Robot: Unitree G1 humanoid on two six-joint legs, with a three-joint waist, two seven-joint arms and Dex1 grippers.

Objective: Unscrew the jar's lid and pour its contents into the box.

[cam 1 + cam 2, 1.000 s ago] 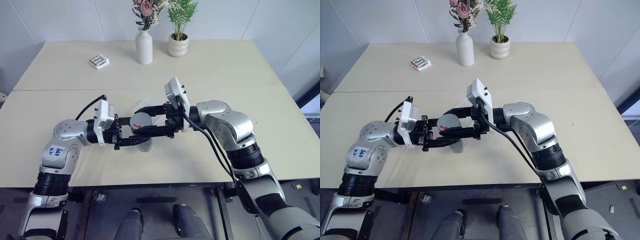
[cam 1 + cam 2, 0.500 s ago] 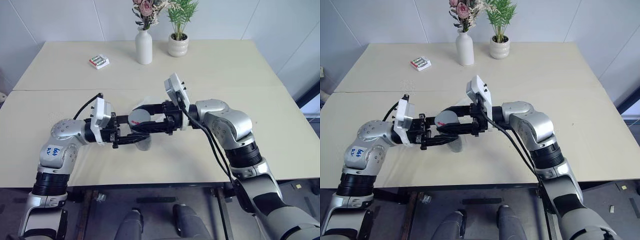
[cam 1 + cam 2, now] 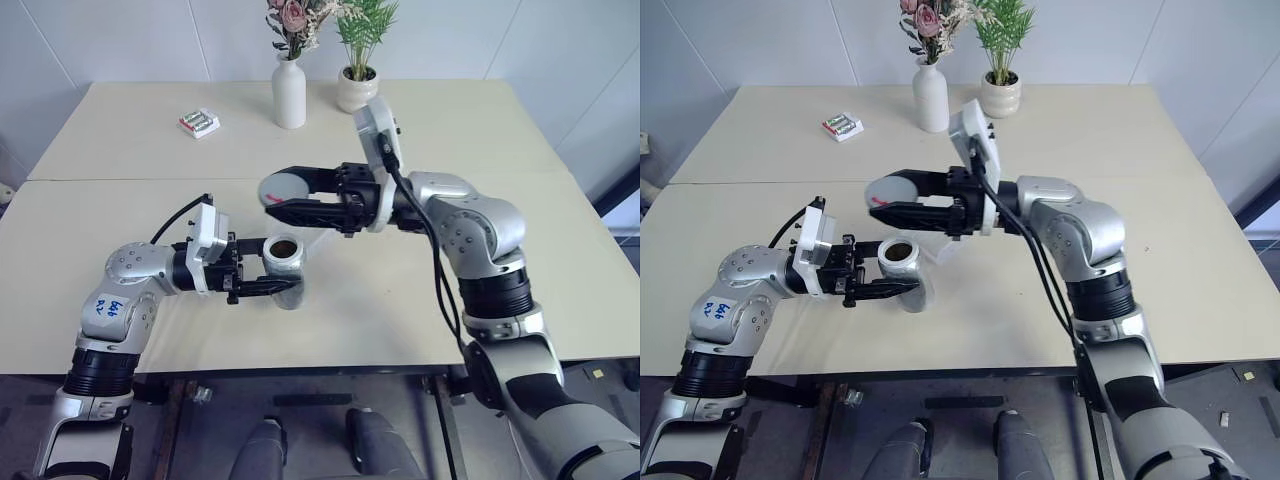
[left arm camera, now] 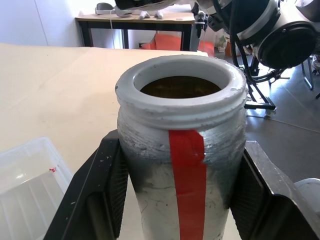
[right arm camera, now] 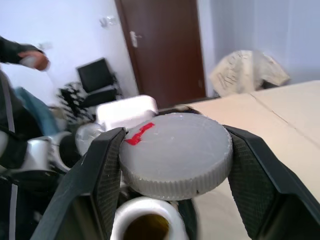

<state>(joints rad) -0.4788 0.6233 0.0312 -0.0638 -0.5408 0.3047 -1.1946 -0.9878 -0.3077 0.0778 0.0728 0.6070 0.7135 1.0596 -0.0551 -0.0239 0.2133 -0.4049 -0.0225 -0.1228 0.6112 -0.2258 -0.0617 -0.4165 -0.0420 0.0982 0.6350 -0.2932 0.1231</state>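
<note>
The open jar is gripped upright by the left claw above the table. The lid is clamped in the right claw, held clear at the jar's twelve o'clock.

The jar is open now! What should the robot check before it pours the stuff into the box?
1. Lid off the jar: ok, the right gripper holds it above and clear of the mouth.
2. Jar held firmly: ok, the left gripper is shut on both its sides.
3. Jar upright, nothing spilled: ok.
4. Contents inside: ok, something brown shows in the mouth.
5. Box under the jar: not ok, it lies beside the jar in the left wrist view.
6. Pouring path clear: cannot tell.
</note>
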